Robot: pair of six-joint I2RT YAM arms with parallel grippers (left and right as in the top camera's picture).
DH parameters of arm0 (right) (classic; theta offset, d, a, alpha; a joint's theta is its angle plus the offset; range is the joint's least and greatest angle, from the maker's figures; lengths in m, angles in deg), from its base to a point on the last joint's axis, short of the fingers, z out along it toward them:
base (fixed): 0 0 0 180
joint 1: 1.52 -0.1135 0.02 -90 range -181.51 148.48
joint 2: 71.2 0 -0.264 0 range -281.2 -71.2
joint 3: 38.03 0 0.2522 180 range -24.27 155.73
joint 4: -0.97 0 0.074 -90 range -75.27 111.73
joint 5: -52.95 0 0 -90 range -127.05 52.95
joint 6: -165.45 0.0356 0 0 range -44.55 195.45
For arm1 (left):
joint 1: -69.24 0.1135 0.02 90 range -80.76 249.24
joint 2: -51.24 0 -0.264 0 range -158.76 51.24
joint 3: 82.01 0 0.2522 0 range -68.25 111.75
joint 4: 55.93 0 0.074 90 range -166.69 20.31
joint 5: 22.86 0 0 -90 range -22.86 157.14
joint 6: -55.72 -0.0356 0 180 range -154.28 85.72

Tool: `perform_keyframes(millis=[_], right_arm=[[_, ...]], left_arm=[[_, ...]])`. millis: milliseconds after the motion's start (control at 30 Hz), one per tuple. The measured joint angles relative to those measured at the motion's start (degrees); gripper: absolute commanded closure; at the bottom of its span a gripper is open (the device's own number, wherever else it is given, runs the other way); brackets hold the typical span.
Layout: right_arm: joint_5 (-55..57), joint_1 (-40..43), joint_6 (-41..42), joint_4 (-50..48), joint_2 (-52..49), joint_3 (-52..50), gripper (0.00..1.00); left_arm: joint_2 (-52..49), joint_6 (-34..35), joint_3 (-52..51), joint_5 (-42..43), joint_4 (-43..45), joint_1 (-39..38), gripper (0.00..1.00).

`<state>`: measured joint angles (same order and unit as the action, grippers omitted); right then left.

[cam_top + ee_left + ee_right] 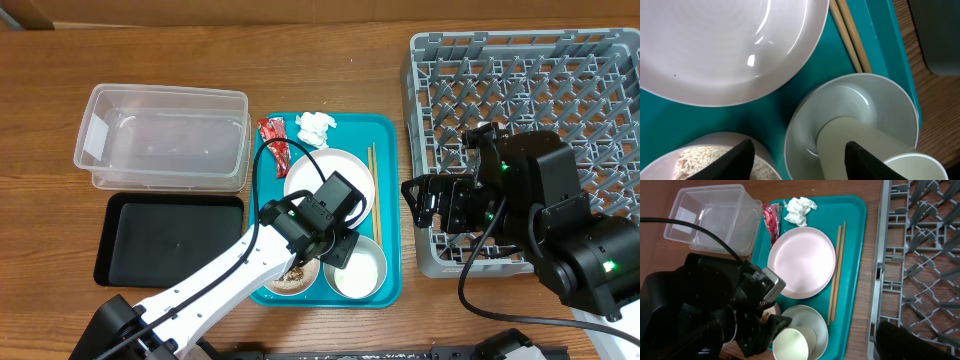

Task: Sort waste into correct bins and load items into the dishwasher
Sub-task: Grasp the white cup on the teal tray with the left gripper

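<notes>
My left gripper point(797, 160) is open, low over the two bowls at the front of the teal tray point(385, 135). One finger hangs over the bowl of rice and brown scraps point(695, 155). The other is against the white cup point(840, 137), which lies tilted in the empty bowl point(860, 100). The white plate point(325, 178) and the chopsticks point(373, 190) lie on the tray. The red wrapper point(273, 140) and the tissue point(315, 127) are at its back. My right gripper point(428, 205) is open and empty at the grey rack's point(520, 90) left front edge.
The clear tub point(160, 135) stands left of the teal tray, with the black tray point(170, 240) in front of it. The rack fills the right side of the table. The left arm crosses the table's front left and covers part of the rice bowl.
</notes>
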<state>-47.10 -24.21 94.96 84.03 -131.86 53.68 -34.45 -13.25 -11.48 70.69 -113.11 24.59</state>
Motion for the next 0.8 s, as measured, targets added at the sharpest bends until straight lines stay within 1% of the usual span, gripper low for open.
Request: perform_keyframes(millis=[133, 300, 400, 567, 800], right_arm=[[0.0, 0.0, 0.0, 0.4, 0.0, 0.0, 0.00], [0.0, 0.0, 0.0, 0.5, 0.0, 0.0, 0.00], [0.0, 0.0, 0.0, 0.5, 0.0, 0.0, 0.00], [0.0, 0.0, 0.0, 0.5, 0.0, 0.0, 0.00], [0.0, 0.0, 0.0, 0.4, 0.0, 0.0, 0.00]], left_arm=[[-0.1, 0.0, 2.7, -0.5, -3.5, 0.0, 0.38], [-0.2, -0.1, 10.2, -1.5, -9.9, 0.0, 0.38], [-0.2, -0.2, 13.2, -1.6, -12.2, 0.0, 0.39], [-0.2, -0.2, 11.8, -1.6, -14.1, 0.0, 0.43], [-0.3, -0.2, 5.9, 3.5, -10.7, -1.2, 0.44]])
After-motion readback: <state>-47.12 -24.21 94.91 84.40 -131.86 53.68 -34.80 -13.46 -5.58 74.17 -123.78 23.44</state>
